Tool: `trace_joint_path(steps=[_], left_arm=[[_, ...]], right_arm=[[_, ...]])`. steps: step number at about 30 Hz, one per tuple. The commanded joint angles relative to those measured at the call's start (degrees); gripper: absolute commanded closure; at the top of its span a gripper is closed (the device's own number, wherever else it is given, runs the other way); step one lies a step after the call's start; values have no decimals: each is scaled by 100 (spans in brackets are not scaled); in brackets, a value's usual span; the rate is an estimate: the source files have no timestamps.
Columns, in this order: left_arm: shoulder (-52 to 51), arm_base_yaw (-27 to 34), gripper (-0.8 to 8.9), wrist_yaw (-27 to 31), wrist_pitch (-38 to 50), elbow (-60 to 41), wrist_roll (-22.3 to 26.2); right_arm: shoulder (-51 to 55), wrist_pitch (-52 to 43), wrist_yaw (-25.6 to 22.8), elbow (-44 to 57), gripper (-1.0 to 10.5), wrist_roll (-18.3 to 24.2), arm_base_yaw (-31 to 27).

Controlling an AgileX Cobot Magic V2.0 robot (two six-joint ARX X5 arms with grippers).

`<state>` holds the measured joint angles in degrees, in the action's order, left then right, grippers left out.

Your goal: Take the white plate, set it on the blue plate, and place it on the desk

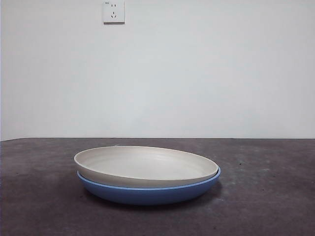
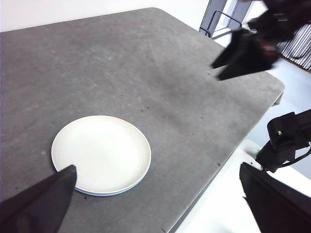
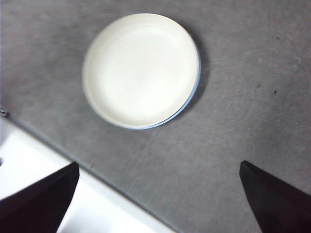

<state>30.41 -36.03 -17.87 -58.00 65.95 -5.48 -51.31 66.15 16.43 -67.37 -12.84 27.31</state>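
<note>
The white plate rests inside the blue plate on the desk, slightly offset toward the left of the front view. Only the blue plate's rim shows in the wrist views. My left gripper is open and empty, high above the desk, with the white plate below one jaw. My right gripper is open and empty, high above the desk's edge, apart from the white plate. Neither gripper shows in the front view.
The right arm's gripper hangs over the desk's far corner in the left wrist view. The desk's edge runs below the right gripper, with white floor beyond it. A wall socket is on the back wall.
</note>
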Motion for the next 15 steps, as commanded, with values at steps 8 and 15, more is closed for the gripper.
trace_joint_path(steps=[8, 15], left_arm=[[17, -31, 250, 7, 59, 118, -2], [17, -31, 250, 7, 57, 118, -2]], right_arm=[[1779, 896, -240, -101, 326, -57, 175], [2428, 1025, -293, -101, 326, -140, 175]])
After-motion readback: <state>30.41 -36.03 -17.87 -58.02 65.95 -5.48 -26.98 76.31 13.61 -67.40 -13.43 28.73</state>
